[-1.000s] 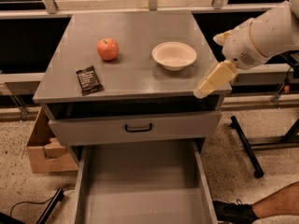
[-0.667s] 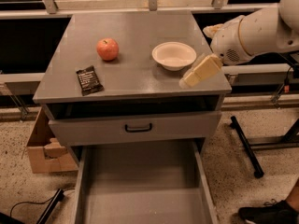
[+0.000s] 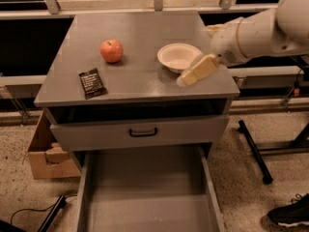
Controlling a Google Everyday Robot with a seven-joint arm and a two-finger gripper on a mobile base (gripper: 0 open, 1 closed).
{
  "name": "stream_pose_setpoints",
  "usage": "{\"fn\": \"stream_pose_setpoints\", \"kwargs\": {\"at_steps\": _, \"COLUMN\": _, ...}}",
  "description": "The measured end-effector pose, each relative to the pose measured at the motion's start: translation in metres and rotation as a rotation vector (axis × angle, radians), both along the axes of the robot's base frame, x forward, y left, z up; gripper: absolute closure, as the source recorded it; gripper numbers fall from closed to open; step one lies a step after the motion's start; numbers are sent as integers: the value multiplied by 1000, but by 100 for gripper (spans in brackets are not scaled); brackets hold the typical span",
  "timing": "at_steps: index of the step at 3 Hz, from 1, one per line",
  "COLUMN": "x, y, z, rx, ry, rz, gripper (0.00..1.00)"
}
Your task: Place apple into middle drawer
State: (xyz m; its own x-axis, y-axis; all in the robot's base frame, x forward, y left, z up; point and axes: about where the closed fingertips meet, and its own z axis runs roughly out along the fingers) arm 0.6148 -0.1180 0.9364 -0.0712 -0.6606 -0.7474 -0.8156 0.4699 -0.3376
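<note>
One pincer (image 3: 195, 72) hovers beside the white bowl (image 3: 177, 56), its fingers wide apart.

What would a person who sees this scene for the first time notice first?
The red apple stands out on the grey cabinet top, at its back left. The gripper hangs over the front right, beside the white bowl. Below, the middle drawer is pulled out.

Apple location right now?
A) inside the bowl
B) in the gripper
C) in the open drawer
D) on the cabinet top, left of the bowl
D: the apple sits on the cabinet top left of the white bowl, with the gripper at the bowl's near-right edge.
</note>
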Motion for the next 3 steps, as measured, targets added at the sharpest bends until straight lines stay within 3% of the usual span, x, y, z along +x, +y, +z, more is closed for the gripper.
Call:
{"fn": "stream_pose_setpoints", "kwargs": {"at_steps": 1, "x": 65, "y": 36, "z": 2, "rx": 90, "ry": -58, "rz": -8, "gripper": 0}}
{"fn": "stream_pose_setpoints", "kwargs": {"at_steps": 2, "x": 106, "y": 68, "z": 0, "rx": 107, "ry": -63, "rz": -25, "gripper": 0}}
{"fn": "stream_pose_setpoints", "kwargs": {"at_steps": 3, "x": 137, "y": 116, "z": -2, "rx": 201, "ry": -37, "rz": 0, "gripper": 0}}
